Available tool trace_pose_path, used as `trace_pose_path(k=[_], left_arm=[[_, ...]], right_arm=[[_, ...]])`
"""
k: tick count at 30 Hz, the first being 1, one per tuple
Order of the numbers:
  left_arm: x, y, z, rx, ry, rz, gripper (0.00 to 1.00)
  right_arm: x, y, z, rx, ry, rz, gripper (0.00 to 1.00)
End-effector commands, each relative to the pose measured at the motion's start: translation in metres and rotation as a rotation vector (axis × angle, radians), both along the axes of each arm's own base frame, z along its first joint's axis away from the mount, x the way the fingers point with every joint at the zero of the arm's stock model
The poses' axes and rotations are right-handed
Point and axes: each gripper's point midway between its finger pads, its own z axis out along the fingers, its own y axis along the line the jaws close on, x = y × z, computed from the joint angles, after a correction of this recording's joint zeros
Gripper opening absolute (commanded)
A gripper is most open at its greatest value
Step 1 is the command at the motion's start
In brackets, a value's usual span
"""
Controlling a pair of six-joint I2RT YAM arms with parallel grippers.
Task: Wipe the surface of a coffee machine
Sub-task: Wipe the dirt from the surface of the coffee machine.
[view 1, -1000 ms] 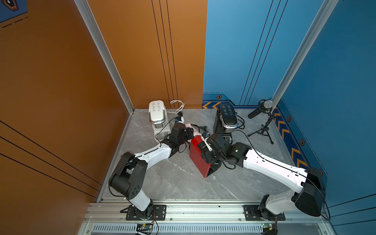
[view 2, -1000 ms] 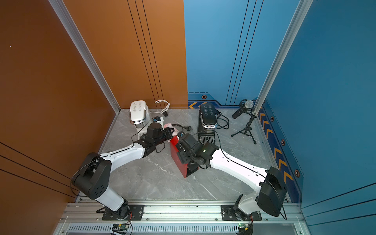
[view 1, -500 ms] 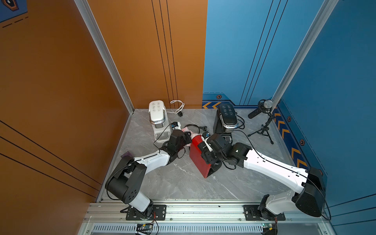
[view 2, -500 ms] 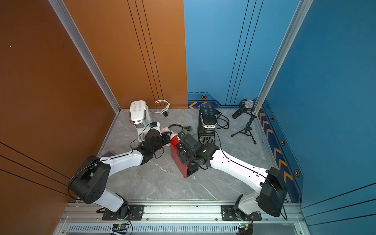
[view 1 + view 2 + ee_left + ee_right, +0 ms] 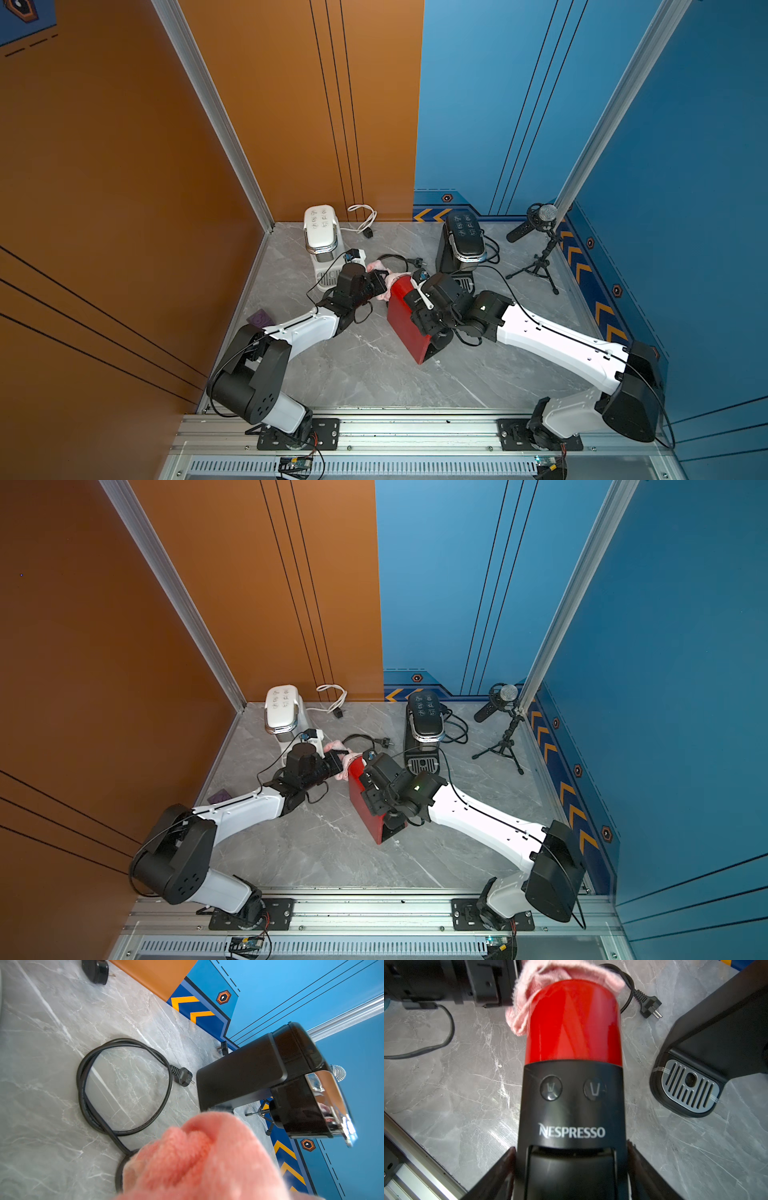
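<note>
The red coffee machine (image 5: 404, 322), a narrow Nespresso unit with a glossy red rear body and a black front carrying two round buttons, is standing near the middle of the grey marble tabletop (image 5: 353, 374), turned diagonally in both top views. The pink cloth (image 5: 385, 286), fluffy and bunched, is lying over the machine's rounded red back end and hanging down one side.

In both top views, a white plastic coffee machine (image 5: 320, 226) stood mid-frame, a glossy black coffee machine (image 5: 465, 241) to its right, a looped black power cable (image 5: 417, 262) between them, and a black tripod microphone (image 5: 540, 220) farther right.
</note>
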Motion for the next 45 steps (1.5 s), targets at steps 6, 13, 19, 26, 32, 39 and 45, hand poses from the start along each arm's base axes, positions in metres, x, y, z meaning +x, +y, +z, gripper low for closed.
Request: trace_pose_path(k=[6, 13, 19, 26, 32, 39, 45], left_arm=[[-0.036, -0.025, -0.075, 0.057, 0.153, -0.116, 0.00], [-0.043, -0.030, -0.109, 0.093, 0.207, -0.135, 0.00], [-0.026, -0.028, -0.015, -0.075, 0.047, -0.162, 0.00], [-0.011, -0.013, 0.068, -0.194, -0.087, -0.159, 0.00], [-0.011, -0.016, 0.015, -0.118, 0.007, -0.135, 0.00], [-0.028, -0.013, -0.054, -0.020, 0.135, -0.089, 0.00], [-0.058, -0.032, -0.098, 0.095, 0.187, -0.149, 0.00]], right_arm=[[-0.027, -0.020, -0.041, -0.149, 0.155, -0.001, 0.62], [-0.026, -0.019, -0.036, -0.148, 0.146, -0.001, 0.62], [-0.027, -0.019, -0.033, -0.143, 0.144, -0.001, 0.62], [-0.026, -0.016, -0.030, -0.133, 0.142, 0.004, 0.63], [-0.027, -0.016, -0.026, -0.124, 0.134, 0.005, 0.63], [-0.027, -0.020, -0.023, -0.127, 0.125, 0.000, 0.62], [-0.027, -0.018, -0.026, -0.133, 0.130, 0.003, 0.62]])
